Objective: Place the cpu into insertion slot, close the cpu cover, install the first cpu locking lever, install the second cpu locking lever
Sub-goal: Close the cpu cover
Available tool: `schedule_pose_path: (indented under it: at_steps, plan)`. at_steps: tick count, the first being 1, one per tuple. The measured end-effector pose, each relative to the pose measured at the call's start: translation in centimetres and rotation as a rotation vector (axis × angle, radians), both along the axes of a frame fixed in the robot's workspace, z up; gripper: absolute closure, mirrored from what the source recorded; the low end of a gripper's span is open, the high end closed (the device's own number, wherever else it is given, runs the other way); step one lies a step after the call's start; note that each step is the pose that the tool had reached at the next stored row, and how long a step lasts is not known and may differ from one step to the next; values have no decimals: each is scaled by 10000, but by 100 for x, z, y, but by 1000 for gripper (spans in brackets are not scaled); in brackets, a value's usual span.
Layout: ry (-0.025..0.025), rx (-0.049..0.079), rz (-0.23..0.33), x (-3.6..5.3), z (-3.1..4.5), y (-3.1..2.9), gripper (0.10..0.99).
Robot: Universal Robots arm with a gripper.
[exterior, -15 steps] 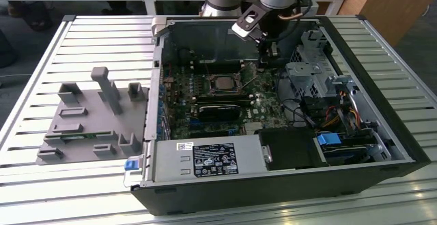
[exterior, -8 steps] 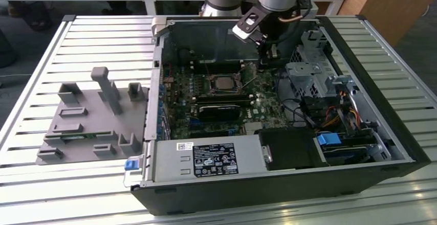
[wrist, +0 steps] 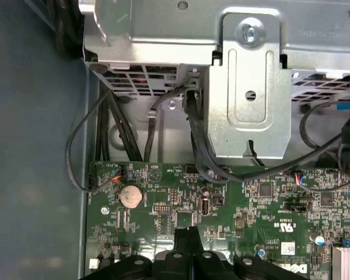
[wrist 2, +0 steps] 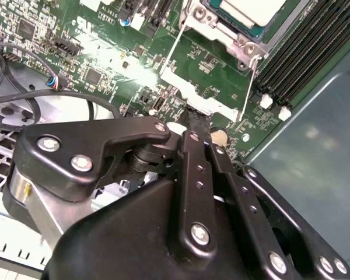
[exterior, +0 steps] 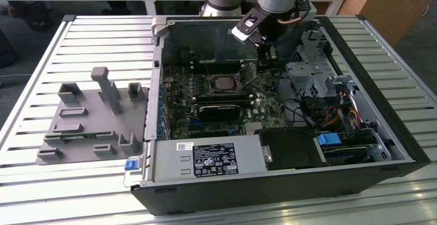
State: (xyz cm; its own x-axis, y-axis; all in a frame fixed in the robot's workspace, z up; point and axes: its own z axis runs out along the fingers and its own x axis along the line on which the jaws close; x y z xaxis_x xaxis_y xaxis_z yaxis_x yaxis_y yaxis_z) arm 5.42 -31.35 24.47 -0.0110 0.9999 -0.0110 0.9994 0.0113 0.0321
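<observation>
Open room above the insertion slot (exterior: 224,83); 2 obstacles nearby: drive cage (exterior: 310,76) at the motherboard's (exterior: 267,106) edge, black card (exterior: 220,111).

power supply label (exterior: 214,159): we see white marks and symbols on black, too small to read
white sticker (exterior: 185,146) just left of it: we find nothing legible
green circuit board (wrist: 163,192): white silkscreen lettering, we can't read it
board sticker (wrist: 287,247): unreadable
</observation>
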Motion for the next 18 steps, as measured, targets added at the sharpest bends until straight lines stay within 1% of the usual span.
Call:
schedule_pose_path:
  at_steps: [18]
  plan:
    - [-1,1,-2,-300,-22,7,980]
